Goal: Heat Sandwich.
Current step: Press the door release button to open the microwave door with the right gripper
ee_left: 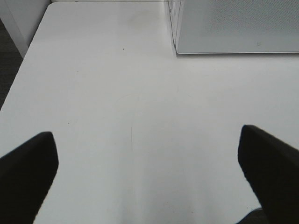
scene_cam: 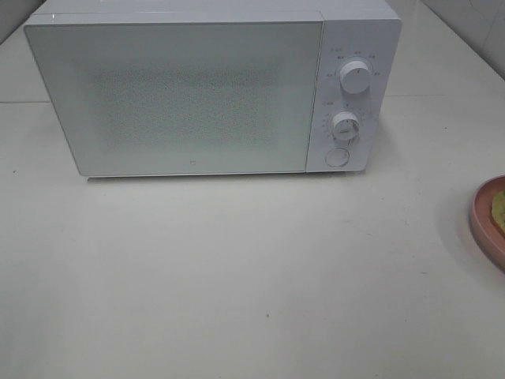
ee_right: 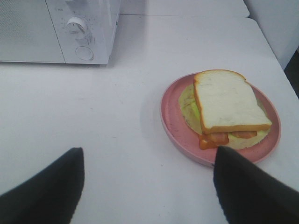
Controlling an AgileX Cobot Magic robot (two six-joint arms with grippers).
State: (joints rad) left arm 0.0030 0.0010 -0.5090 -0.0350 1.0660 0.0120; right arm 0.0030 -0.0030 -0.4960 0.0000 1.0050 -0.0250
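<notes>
The sandwich, pale bread with tan crust over green-yellow and orange filling, lies on a pink round plate. In the exterior high view only the plate's edge and a sliver of the sandwich show at the right border. A white microwave stands at the back with its door shut. My right gripper is open above the table, short of the plate, with nothing between its fingers. My left gripper is open over bare table, left of the microwave's front corner.
The microwave has two round dials and a round button on its right panel. The white table's left edge shows in the left wrist view. A tiled wall runs behind at the back right.
</notes>
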